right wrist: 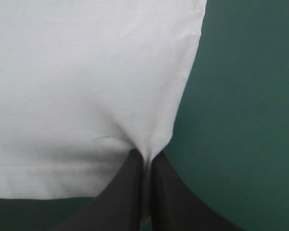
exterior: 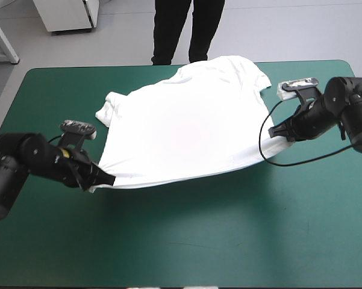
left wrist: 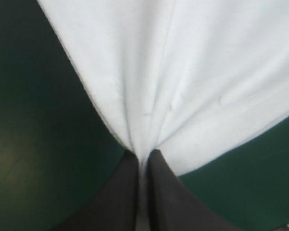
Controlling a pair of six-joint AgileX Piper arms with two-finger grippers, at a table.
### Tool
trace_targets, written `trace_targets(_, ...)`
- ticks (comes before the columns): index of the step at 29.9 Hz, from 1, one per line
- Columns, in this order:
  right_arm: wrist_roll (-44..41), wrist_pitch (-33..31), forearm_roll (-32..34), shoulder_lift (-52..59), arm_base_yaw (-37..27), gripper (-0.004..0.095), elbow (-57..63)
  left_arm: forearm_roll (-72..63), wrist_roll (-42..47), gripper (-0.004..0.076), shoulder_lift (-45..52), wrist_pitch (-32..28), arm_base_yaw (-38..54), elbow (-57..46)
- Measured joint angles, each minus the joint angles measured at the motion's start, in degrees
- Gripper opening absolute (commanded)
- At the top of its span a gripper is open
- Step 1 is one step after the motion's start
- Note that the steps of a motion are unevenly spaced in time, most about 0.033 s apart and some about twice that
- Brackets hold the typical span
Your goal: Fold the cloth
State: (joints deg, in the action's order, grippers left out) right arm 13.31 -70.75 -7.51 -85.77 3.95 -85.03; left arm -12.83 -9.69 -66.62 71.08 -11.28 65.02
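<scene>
Bare teal-green worktop (exterior: 199,241) fills the bottom of the frame. Left pincer (exterior: 102,179), at lower left, is clamped almost closed on one near corner of the T-shirt (exterior: 187,129). Right pincer (exterior: 279,133), at middle right, nips the other hem corner the same way. Between them the hem hangs taut above its shadow. Beyond, the white body spreads toward the far edge at upper centre.

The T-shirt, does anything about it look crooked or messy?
Yes. The T-shirt lies slanted across the table, and its sleeve toward the table's left is bunched up. Its near corners are pinched in the left fingers and right fingers.
</scene>
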Motion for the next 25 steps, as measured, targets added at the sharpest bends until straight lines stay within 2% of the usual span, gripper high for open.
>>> trace_targets(7,-0.9,-0.2,-1.0,13.5,0.0,-0.0017,16.0,-0.2,2.1,-0.0022,12.3,0.2,0.0,-11.7)
trace_targets(18,-1.2,0.0,-1.6,30.9,0.0,-0.0017,42.4,-2.9,2.1,-0.0022,13.2,-0.2,0.0,-23.0)
trace_targets(25,-1.2,0.4,-1.8,35.0,0.0,-0.0017,50.8,-4.8,0.9,-0.0022,13.2,-0.7,0.0,-28.1)
